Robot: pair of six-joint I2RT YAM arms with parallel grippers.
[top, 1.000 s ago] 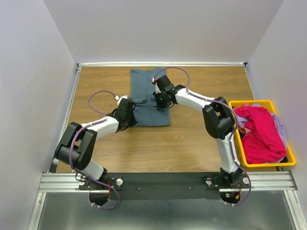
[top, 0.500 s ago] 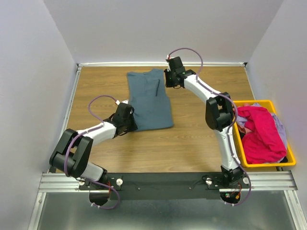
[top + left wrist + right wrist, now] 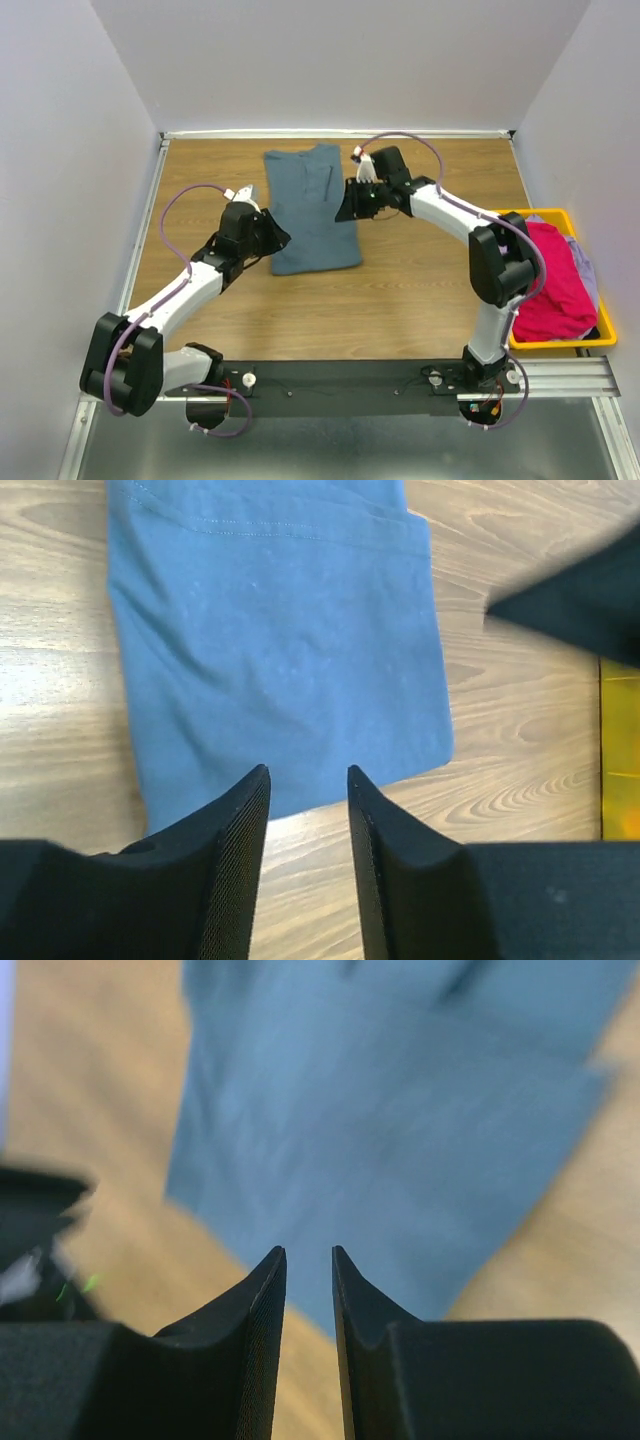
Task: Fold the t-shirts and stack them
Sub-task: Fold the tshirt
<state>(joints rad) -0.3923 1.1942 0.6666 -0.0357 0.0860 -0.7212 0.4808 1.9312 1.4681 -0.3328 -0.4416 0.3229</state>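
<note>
The slate blue-grey t-shirt (image 3: 312, 208) lies folded flat in a long rectangle on the wooden table, at the back centre. My left gripper (image 3: 274, 238) hovers at its near left corner; in the left wrist view (image 3: 305, 785) its jaws are open and empty above the shirt's (image 3: 280, 650) near edge. My right gripper (image 3: 349, 207) hovers at the shirt's right edge; in the right wrist view (image 3: 308, 1257) its jaws stand narrowly apart and empty over the blurred shirt (image 3: 400, 1120). A magenta-pink t-shirt (image 3: 548, 285) lies heaped on pale grey-blue cloth (image 3: 583, 262).
A yellow plastic bin (image 3: 513, 214) at the right table edge holds the heaped shirts; its edge shows in the left wrist view (image 3: 621, 750). White walls close in the table at the back and both sides. The right arm (image 3: 585, 600) shows dark in the left wrist view.
My right gripper has come back from the shirt's far right corner to its right edge. My left arm has lifted. The shirt stays folded.
</note>
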